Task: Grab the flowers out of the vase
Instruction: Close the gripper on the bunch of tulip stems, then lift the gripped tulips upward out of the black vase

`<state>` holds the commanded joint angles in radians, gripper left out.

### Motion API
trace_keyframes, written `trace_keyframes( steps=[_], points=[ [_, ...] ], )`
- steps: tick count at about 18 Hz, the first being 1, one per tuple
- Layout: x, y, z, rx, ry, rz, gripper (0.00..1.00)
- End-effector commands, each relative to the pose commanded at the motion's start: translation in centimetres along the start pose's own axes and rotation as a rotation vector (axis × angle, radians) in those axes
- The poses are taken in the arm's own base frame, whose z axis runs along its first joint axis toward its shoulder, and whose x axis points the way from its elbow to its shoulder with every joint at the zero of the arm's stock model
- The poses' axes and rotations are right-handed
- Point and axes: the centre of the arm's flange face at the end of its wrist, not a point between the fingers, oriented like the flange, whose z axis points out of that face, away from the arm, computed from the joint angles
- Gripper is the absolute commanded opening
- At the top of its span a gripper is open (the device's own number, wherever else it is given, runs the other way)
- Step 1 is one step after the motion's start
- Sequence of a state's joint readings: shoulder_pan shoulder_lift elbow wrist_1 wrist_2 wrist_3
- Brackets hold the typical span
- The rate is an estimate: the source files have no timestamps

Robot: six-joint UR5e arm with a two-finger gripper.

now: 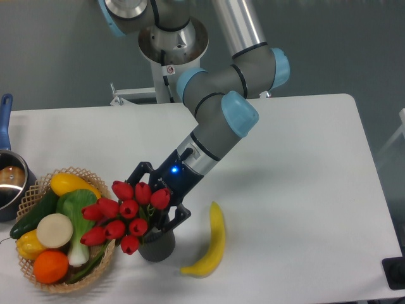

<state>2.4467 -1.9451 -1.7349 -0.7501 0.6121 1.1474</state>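
The flowers (128, 212), red tulip buds w/ green leaves, are seen standing in the vase (157, 245), a short dark grey cylinder set on the white bench (297, 190) near its front edge. The buds are tilted toward the left, so that the bunch overhangs the rim of the wicker basket (39, 183).

The pincer (155, 206) is placed just behind the buds, right above the vase mouth, w/ its dark fingers seen on either side of the stems. A blue light is lit on the wrist. Whether the fingers are pressed onto the stems can't be told: the contact area is hidden by the buds and leaves.

A yellow banana (211, 242) is laid on the bench just right of the vase, apart from it. In the basket, left of the vase, a bok choy (77, 218), a dark green cucumber (35, 214), an orange (50, 266), a yellow squash (71, 184) and a pale round item (54, 230) are held. A blue-handled pot (7, 177) is cut off by the left edge, beside the basket.
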Motion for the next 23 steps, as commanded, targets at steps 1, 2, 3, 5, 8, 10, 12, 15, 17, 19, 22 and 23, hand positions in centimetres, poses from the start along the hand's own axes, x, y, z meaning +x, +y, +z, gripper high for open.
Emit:
trace_keyframes(
  steps=[1, 2, 3, 5, 8, 10, 12, 15, 17, 19, 22, 23],
  points=[
    [0.0, 0.1, 0.0, 0.000, 0.001, -0.001, 0.54],
    [0.0, 0.1, 0.0, 0.000, 0.001, -0.001, 0.50],
    [0.0, 0.1, 0.0, 0.001, 0.002, -0.002, 0.45],
    [0.1, 0.0, 0.0, 0.006, 0.005, -0.003, 0.42],
    [0.2, 0.1, 0.0, 0.006, 0.006, -0.004, 0.37],
    [0.2, 0.1, 0.1, 0.006, 0.006, -0.005, 0.37],
    [0.2, 0.0, 0.0, 0.007, 0.006, -0.005, 0.37],
    [0.4, -0.4, -0.7, 0.015, -0.003, -0.003, 0.37],
    [0.7, -1.0, -1.5, 0.041, -0.003, 0.000, 0.37],
    [0.9, -1.4, -2.6, 0.079, -0.005, -0.002, 0.37],
    [1.2, -1.7, -4.1, 0.117, -0.010, -0.011, 0.37],
    [1.4, -1.9, -4.4, 0.123, -0.010, -0.024, 0.37]
  ],
)
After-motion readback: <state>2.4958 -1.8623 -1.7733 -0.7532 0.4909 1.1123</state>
